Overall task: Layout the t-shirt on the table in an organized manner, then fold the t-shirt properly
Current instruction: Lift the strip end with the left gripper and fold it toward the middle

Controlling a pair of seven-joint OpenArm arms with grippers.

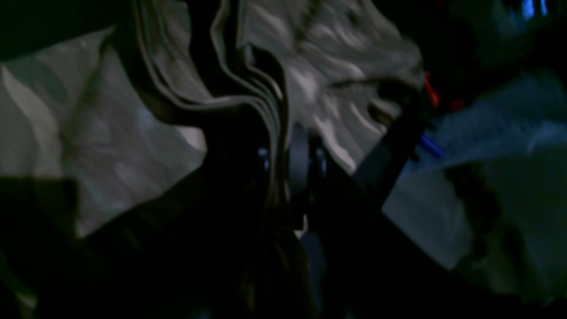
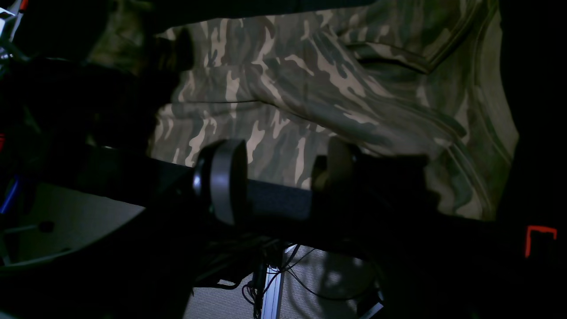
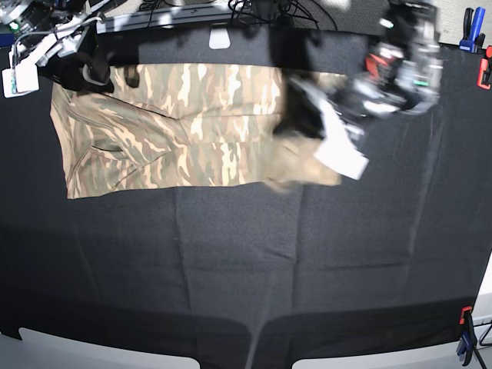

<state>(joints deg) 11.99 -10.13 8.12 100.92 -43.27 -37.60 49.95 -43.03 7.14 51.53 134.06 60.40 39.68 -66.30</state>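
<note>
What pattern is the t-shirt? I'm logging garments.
Tan, olive and brown camouflage on the t-shirt, clearest in the base view.

Parted tool (image 2: 277, 179) at t-shirt (image 2: 310, 102) edge

Pale floor (image 2: 328, 274) with loose black cables (image 2: 305, 283) lies beneath, dimly lit in the right wrist view.

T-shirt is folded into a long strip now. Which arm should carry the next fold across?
Left, probably. The left gripper is shut on bunched layers of the t-shirt at the strip's end, already lifted off the table. The right gripper hangs open at the other end, holding nothing.
</note>
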